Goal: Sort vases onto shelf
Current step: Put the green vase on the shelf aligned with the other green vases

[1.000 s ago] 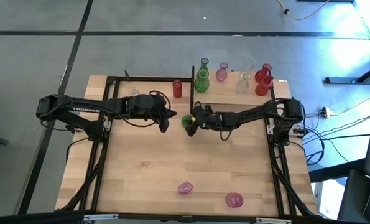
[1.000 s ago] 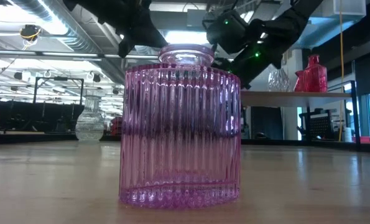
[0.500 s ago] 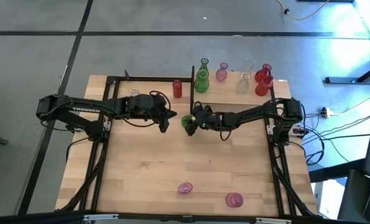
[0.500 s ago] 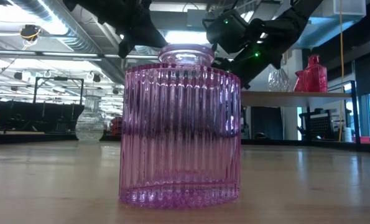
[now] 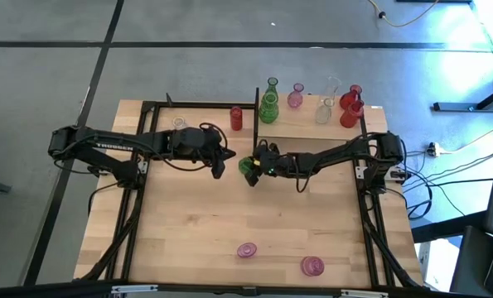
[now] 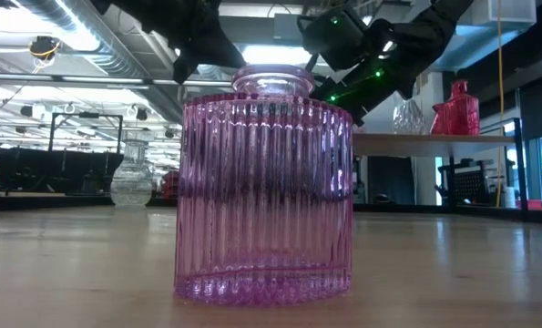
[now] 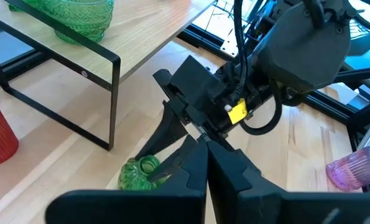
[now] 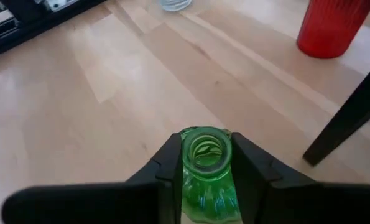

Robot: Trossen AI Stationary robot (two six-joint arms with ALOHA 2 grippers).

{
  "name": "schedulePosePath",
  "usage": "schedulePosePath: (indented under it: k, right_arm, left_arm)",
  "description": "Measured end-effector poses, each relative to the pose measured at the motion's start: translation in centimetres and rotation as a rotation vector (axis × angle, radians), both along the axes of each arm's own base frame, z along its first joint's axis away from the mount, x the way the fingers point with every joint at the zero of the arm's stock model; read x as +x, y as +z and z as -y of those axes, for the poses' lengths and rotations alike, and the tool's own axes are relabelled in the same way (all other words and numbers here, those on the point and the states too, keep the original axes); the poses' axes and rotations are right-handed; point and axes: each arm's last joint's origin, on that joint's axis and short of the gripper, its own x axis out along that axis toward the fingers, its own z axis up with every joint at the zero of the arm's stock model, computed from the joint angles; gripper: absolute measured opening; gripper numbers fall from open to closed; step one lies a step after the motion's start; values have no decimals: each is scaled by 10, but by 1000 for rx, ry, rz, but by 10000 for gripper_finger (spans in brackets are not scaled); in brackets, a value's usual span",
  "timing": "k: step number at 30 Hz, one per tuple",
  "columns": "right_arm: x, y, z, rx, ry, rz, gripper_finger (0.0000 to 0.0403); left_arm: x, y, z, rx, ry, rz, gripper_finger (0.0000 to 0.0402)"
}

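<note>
My right gripper [image 5: 250,165] is shut on a small green vase [image 5: 246,168], just off the near left corner of the shelf [image 5: 308,126]. In the left wrist view that vase [image 7: 137,175] shows below the shelf's black frame [image 7: 113,59]. My left gripper [image 5: 220,161] hovers shut a little to the vase's left, touching nothing. On the shelf stand green [image 5: 268,104], pink [image 5: 296,96], clear [image 5: 324,109] and red [image 5: 350,105] vases. A red cylinder vase [image 5: 236,117] and a clear vase [image 5: 178,122] stand on the table left of the shelf. My right gripper pinches the green vase's neck [image 8: 203,163], just below the rim, between its two fingers [image 8: 167,163]. The fingers come slanting down from the table's right. The vase lies along them with its mouth pointing back toward the wrist. Its body shows between and beyond the fingers.
Two pink vases [image 5: 246,249] [image 5: 312,265] stand near the table's near edge; one [image 6: 263,182] fills the low view. A black upright post [image 5: 256,103] rises at the shelf's left end. Bare wood lies between the grippers and the pink vases.
My right gripper, with the green vase in its hold, has shifted slightly toward the table's left and near side, away from the shelf's corner. The left arm has kept still.
</note>
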Motion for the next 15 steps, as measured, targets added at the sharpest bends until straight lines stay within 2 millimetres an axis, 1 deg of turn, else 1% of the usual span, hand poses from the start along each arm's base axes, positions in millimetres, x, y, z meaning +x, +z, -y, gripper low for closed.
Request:
schedulePosePath:
  k: [3, 8, 11, 15]
  right_arm:
    - [2, -3, -5, 20, 6, 10, 81]
    - [3, -2, -12, 17, 8, 0, 81]
    - [4, 3, -14, 20, 19, -5, 81]
    - [8, 15, -16, 44, 40, -49, 81]
  left_arm:
    - [0, 0, 1, 1, -2, 0, 0]
    - [0, 0, 3, -7, -2, -1, 0]
    - [0, 0, 3, -8, -2, -4, 0]
    - [0, -1, 3, -9, -2, -12, 0]
